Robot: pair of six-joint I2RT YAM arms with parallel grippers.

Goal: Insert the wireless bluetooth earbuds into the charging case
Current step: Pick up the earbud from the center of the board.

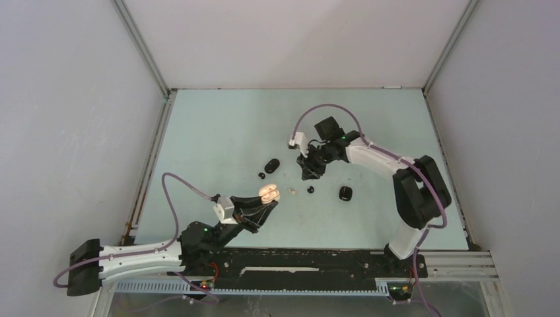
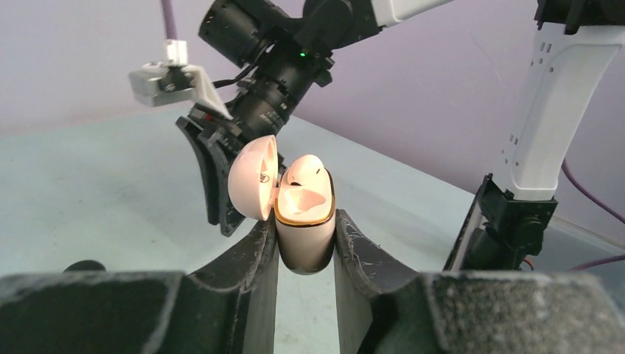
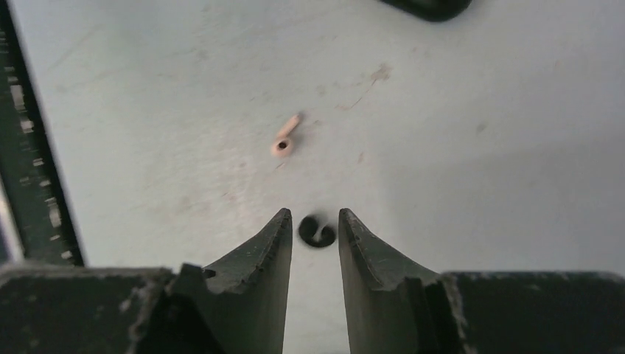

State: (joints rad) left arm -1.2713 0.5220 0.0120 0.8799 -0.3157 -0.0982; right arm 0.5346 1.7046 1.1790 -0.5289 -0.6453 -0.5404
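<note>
- The cream charging case is a smooth, rounded pebble with a gold rim round its mouth. Its lid stands hinged open, to the left in the left wrist view
- A seated whitish earbud rests in the mouth of the case, its rounded top poking above the rim
- The left gripper clamps the body of the case between both fingers, mouth upward, held above the table not far from the near edge
- The left arm lies low and reaches forward from its base toward the middle of the table
- A loose whitish earbud lies on the table, tiny, with a short stem and a round tip. Near it lies a black earbud, curled like a bean
- The right gripper points down with its fingers parted, in the air short of the black earbud, and a sliver of table shows on each side of the bud
- The right arm bends at the elbow and stretches in from the right side
- A black case lies left of the right gripper, and a second black case lies right of the loose buds, apart from them
</note>
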